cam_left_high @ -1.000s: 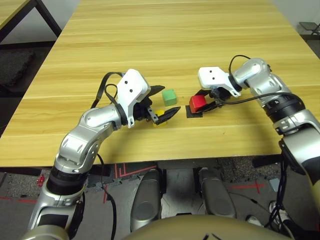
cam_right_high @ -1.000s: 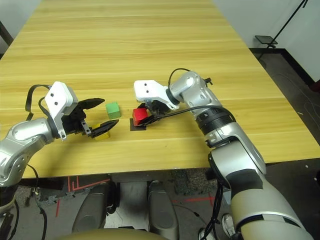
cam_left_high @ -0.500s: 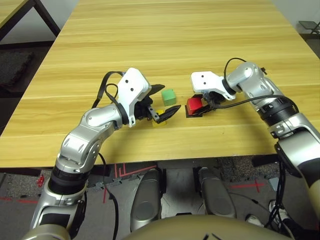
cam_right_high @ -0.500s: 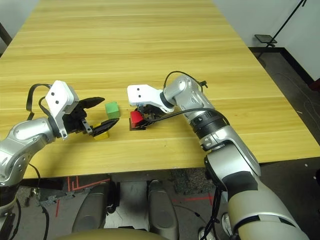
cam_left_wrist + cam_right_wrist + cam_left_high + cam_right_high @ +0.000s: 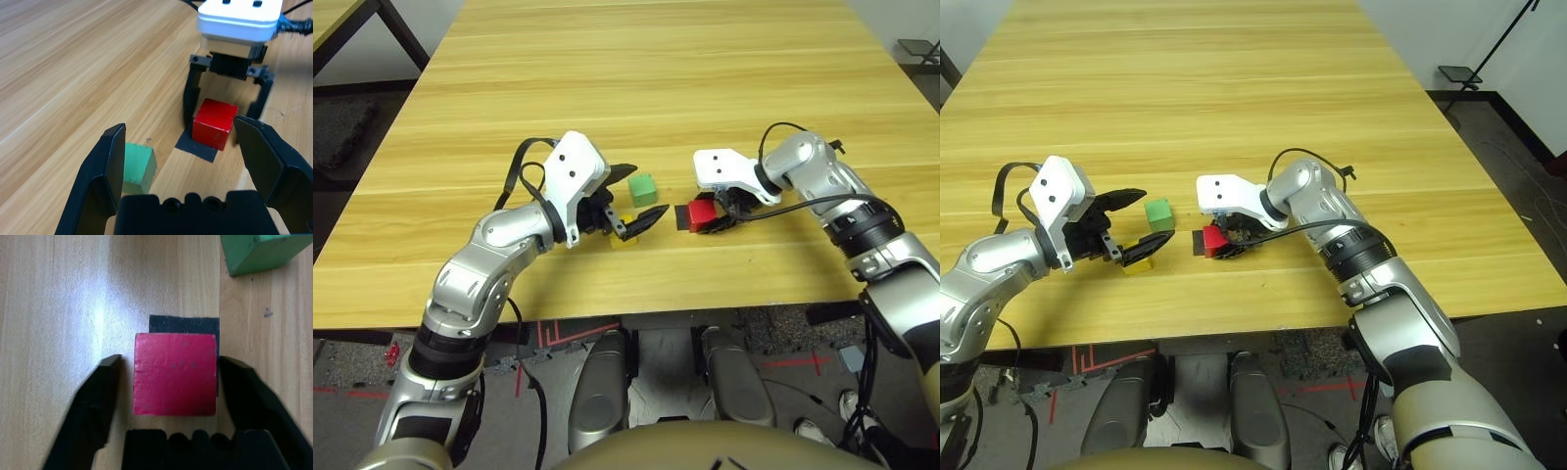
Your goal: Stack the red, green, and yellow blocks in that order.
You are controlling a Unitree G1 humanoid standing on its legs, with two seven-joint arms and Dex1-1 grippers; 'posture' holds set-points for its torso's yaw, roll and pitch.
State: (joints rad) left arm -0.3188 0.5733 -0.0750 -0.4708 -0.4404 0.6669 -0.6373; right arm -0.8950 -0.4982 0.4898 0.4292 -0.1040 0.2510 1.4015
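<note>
The red block (image 5: 702,212) rests on the table, overlapping a flat black patch (image 5: 683,215). My right gripper (image 5: 715,210) is open around it, and the right wrist view shows a thin gap between each finger (image 5: 95,399) and the red block (image 5: 175,373). The green block (image 5: 643,188) stands just left of the patch. My left gripper (image 5: 631,196) hovers open beside the green block (image 5: 138,166). The yellow block (image 5: 625,222) sits partly hidden under the left gripper's nearer finger.
The wooden table (image 5: 656,69) stretches far behind the blocks. Its front edge (image 5: 607,315) runs close below both arms. A dark floor and a black table leg (image 5: 401,34) lie off the left side.
My right gripper has gone from shut on the red block to open, leaving the block on the table at the patch. That arm shifted slightly right. The left arm stayed still.
</note>
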